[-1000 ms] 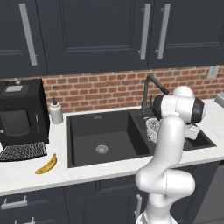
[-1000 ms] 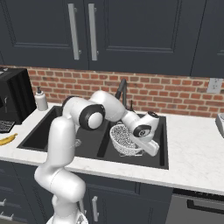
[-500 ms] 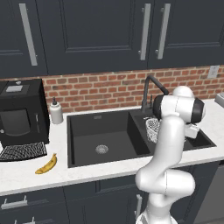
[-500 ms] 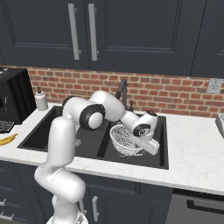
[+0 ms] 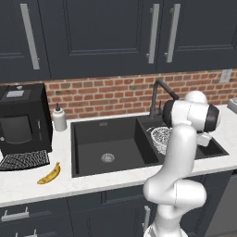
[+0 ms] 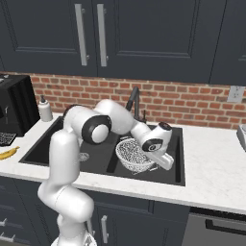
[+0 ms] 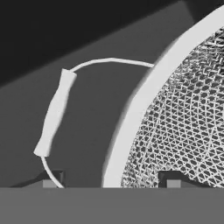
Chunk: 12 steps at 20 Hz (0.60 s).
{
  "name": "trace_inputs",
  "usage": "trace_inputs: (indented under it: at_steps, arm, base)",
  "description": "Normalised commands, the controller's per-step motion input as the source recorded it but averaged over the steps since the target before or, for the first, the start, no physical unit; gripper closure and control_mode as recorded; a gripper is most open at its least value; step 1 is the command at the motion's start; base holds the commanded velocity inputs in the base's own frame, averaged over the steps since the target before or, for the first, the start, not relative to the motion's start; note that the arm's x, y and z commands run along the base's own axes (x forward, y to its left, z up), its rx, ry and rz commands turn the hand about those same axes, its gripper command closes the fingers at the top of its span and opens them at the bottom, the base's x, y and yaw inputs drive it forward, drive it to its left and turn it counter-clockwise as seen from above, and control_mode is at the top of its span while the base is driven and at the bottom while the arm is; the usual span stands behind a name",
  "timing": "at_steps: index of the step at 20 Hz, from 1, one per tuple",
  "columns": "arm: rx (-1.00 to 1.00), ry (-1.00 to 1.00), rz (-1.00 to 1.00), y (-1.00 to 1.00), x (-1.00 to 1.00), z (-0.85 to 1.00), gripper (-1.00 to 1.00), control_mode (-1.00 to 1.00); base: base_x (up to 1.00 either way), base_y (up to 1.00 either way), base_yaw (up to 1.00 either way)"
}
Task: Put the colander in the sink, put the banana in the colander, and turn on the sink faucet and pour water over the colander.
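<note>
Now tool (image 7: 109,183) spread apart, released, straddling colander (image 6: 132,154) rim in narrower sink (image 6: 178,163) basin.

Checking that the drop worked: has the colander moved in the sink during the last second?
Yes. The colander sits in the narrower basin of the sink, still below the faucet but shifted slightly from before.

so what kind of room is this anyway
A kitchen, and a rendered one rather than a real room. A black double-basin sink with a gooseneck faucet is set in a pale counter, with dark cabinets above a brick backsplash, and a banana lying on the counter.
</note>
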Motion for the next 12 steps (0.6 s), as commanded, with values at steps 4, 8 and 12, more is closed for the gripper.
trace_inputs:
  at_steps: [4, 8, 12]
  arm:
    - [0.0, -0.06, 0.0, 0.01, -0.09, 0.4, -1.0, -1.0]
    - [0.0, -0.04, 0.0, 0.0, -0.08, 0.52, -1.0, -1.0]
    - [0.0, -0.06, 0.0, 0.0, -0.17, 0.61, -1.0, -1.0]
  base:
    - [0.0, 0.0, 0.0]
    - [0.0, 0.0, 0.0]
    - [0.0, 0.0, 0.0]
